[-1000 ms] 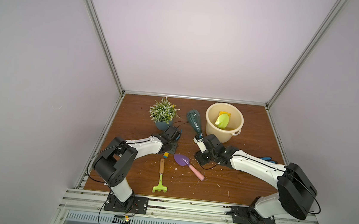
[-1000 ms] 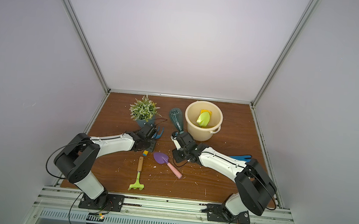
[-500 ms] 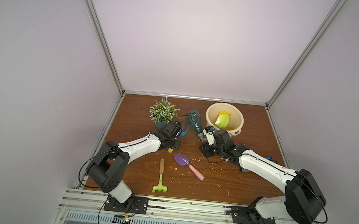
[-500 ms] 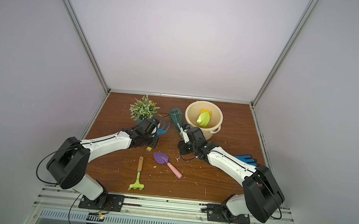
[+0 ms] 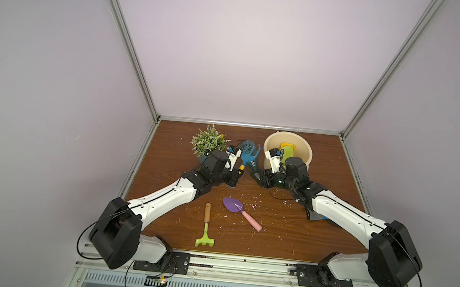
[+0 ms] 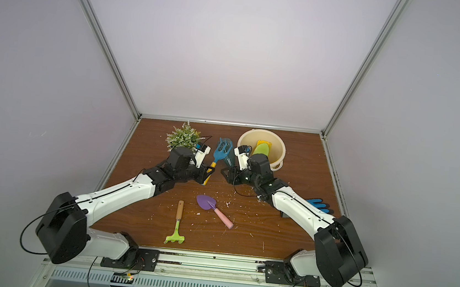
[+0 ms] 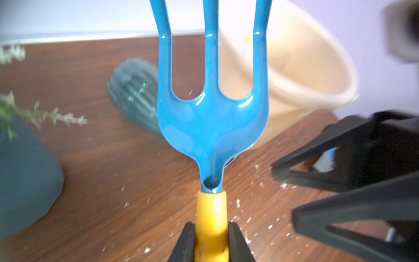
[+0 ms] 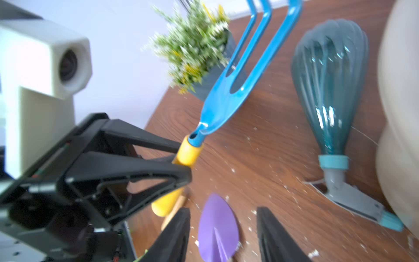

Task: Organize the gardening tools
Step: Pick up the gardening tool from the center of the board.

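Blue fork (image 7: 212,127) is now up off the worktop (image 5: 286,236), tines raised, and your left end effector (image 7: 212,229) is clamped on its yellow handle; a second ago it sat low. Your right end effector (image 8: 223,209) has come up beside the fork and now gapes empty. The teal spray bottle lies beside the bucket (image 5: 307,153). Handover to your right end effector looks next; purple trowel (image 5: 234,206) and lime-green rake (image 5: 204,238) are still loose.

A little green plant in a dark pot (image 5: 208,143) stands far left on the brown wooden table (image 5: 286,233). A round cream plastic bucket (image 5: 304,148) is far right. A blue glove (image 6: 317,205) lies right. There are tiny white crumbs (image 5: 254,207) in the middle
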Controlling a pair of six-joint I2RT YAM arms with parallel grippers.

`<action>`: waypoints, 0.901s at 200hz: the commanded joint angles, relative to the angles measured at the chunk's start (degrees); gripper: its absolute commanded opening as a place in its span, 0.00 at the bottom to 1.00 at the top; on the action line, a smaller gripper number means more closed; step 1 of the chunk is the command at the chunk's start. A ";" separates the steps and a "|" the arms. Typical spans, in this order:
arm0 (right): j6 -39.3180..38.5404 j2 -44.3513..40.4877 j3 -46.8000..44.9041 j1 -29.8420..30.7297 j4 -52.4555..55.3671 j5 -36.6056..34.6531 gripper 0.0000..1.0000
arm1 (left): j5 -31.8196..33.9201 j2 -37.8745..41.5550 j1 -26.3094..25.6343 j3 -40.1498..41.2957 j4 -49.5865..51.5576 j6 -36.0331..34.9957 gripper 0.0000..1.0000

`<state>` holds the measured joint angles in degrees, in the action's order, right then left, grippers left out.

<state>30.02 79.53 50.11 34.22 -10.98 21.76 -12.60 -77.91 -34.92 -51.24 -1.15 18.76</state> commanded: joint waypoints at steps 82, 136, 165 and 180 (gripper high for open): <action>12.93 3.69 6.00 -1.77 -21.37 6.04 0.55 | -2.87 1.79 -4.33 -0.41 -10.44 2.51 0.03; 11.73 3.38 7.56 -1.79 -19.74 4.80 0.38 | -1.40 3.82 -5.51 0.21 -10.26 2.03 0.03; 9.70 1.93 7.52 -1.81 -17.29 2.75 0.18 | 0.34 4.43 -5.51 1.44 -10.11 2.11 0.07; 7.82 1.34 8.21 -2.00 -14.19 0.84 0.10 | 0.86 4.43 -5.51 1.72 -10.03 2.23 0.19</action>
<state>41.54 83.94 55.44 32.47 -27.66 25.98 -13.37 -74.41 -39.81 -50.48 -9.74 21.02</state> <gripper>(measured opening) 0.166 0.238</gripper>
